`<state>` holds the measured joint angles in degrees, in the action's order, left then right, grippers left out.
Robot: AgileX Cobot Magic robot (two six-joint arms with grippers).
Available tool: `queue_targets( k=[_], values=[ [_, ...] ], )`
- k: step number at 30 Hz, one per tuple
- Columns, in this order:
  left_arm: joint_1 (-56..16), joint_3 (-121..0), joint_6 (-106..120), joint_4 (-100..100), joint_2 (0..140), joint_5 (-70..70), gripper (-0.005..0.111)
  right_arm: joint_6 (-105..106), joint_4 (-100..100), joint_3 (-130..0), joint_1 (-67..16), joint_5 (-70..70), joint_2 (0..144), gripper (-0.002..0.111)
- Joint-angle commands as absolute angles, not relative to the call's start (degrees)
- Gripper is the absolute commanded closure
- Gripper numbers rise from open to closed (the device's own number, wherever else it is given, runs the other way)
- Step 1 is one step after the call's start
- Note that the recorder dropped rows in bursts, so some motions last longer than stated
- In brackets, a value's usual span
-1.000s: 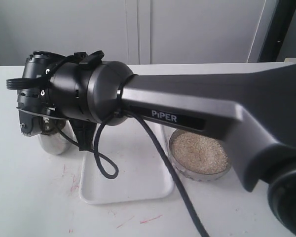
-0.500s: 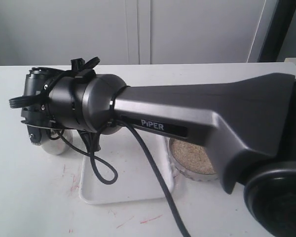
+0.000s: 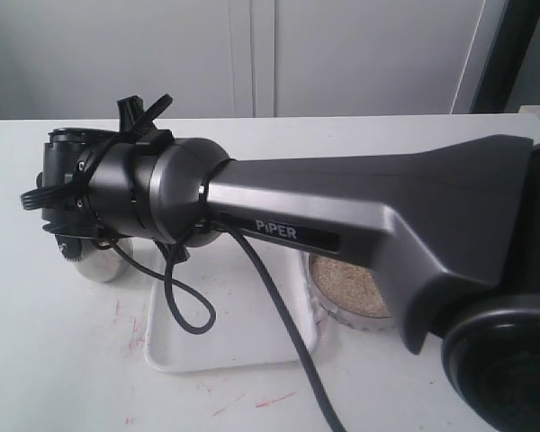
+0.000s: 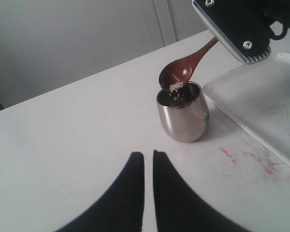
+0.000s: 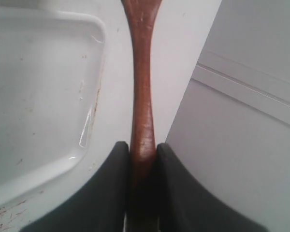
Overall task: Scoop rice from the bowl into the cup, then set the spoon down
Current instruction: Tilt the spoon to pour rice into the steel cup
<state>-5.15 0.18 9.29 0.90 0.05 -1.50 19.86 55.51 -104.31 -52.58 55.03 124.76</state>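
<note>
A white table (image 3: 54, 360) fills the lower two thirds of the exterior view. At bottom centre a white rectangular tray (image 3: 243, 333) with rounded corners lies flat on it. The shiny steel cup (image 3: 94, 263) stands upright at left of centre, just beside the tray's left edge and apart from it. The bowl (image 3: 355, 321) sits just right of the tray; whether they touch is hidden. Red smears (image 3: 274, 398) mark the bare tabletop below the tray and beside its left edge.
</note>
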Motion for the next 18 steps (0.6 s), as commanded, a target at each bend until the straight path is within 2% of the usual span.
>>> queue_targets(
  k=[1,18],
  values=[
    [-5.31,0.00,9.21,0.51,0.00,-1.13,0.092,22.71,56.55,-104.58,-52.60,54.87,124.73,0.108],
    [-5.31,0.00,9.21,0.51,0.00,-1.13,0.092,25.87,59.69,-104.58,-52.60,54.88,124.60,0.108]
  ],
)
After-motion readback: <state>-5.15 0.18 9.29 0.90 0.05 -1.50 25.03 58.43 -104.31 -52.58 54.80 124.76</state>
